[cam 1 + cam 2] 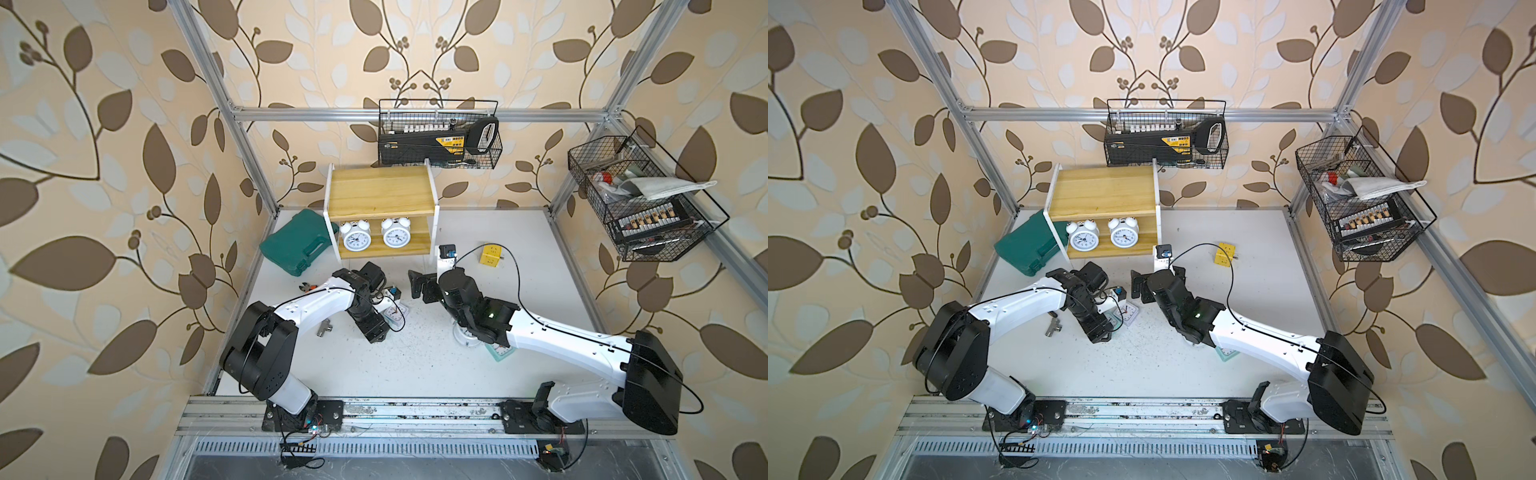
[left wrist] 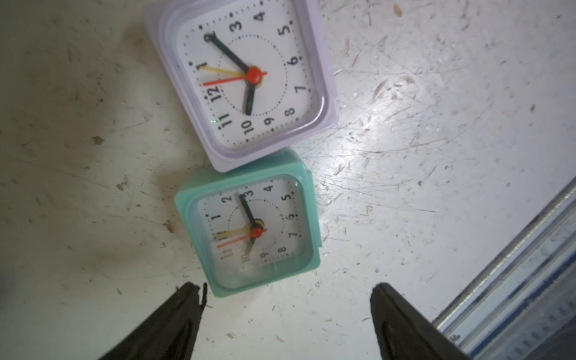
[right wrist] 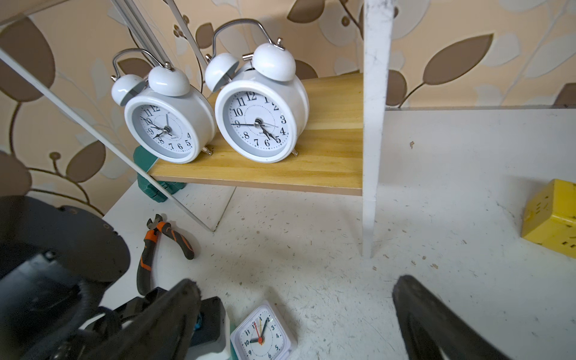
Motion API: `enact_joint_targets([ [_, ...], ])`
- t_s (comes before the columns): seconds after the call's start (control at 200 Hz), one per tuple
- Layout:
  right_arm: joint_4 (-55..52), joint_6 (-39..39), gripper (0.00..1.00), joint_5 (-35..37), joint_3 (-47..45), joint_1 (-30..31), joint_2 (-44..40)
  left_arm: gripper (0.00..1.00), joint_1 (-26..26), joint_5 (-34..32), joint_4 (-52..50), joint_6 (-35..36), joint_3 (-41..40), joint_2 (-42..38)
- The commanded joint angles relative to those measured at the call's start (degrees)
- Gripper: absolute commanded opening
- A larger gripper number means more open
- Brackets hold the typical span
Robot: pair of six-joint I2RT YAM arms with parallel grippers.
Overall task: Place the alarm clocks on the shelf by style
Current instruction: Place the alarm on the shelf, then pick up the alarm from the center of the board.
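Pale wood boards of the two-tier shelf [image 1: 380, 189] stand at the back of the tabletop [image 1: 415, 374]. The left twin-bell clock [image 1: 355, 239] and the right twin-bell clock [image 1: 396, 236], both round and white, stand upright side by side on the lower board, dials facing forward in both top views.

The left pincer [image 2: 286, 293] hangs over the tabletop with its fingers spread apart, gripping nothing. A mint-green square clock [image 2: 249, 230] lies face up just ahead of the fingertips, edge to edge with a pale lilac square clock [image 2: 246, 81] beyond it.

The right pincer [image 3: 297, 283] is also wide apart and empty, pointing toward the shelf front. Beneath the right arm a third round white clock [image 1: 464, 337] and a second mint-green clock [image 1: 500, 353] show only in part.

Orange-handled pliers [image 3: 156, 246] lie near the shelf's left leg. A teal case [image 1: 297, 245] sits just beside the shelf on the left, and a yellow cube [image 1: 490, 254] sits apart on the right.
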Motion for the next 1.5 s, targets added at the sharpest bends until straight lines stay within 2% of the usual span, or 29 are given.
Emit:
enact_joint_targets([
  [0.0,-0.91,1.21,0.99,-0.18,-1.51,-0.14,-0.92,0.88,-1.09,-3.09,1.15,-0.44,-0.4,0.65],
  [0.305,-0.92,1.87,0.99,-0.35,-2.04,-0.36,-1.01,0.85,-2.98,-4.51,2.6,-0.9,-0.62,3.93],
  [0.465,-1.08,2.19,0.99,-0.47,-2.39,-0.43,-1.19,0.8,-3.34,-5.11,2.86,-0.9,-0.42,4.6],
  [0.585,-1.43,2.7,0.99,-0.5,-2.93,-0.8,-1.69,0.72,-3.42,-5.58,2.96,-0.69,-0.23,3.75],
  [0.77,-3.34,3.72,0.99,-2.27,-3.12,-2.31,-2.54,0.51,-3.42,-5.34,2.78,0.22,-0.44,1.53],
  [0.875,-5.35,4.52,0.99,-4.66,-2.79,-3.51,-2.92,0.46,-3.42,-5.43,2.96,0.89,-0.92,0.26],
  [1.095,-12.23,6.19,0.99,-14.56,-1.0,-6.36,-3.67,0.42,-3.1,-5.23,2.0,4.36,-0.79,-5.1],
  [1.375,-18.18,9.12,0.99,-36.59,0.09,-13.59,-5.51,0.41,-2.28,0.2,1.55,15.16,0.19,-15.09],
  [1.495,-20.09,11.06,0.9,-44.96,0.93,-16.2,-5.38,0.42,-2.28,2.47,1.52,18.08,1.72,-17.2],
])
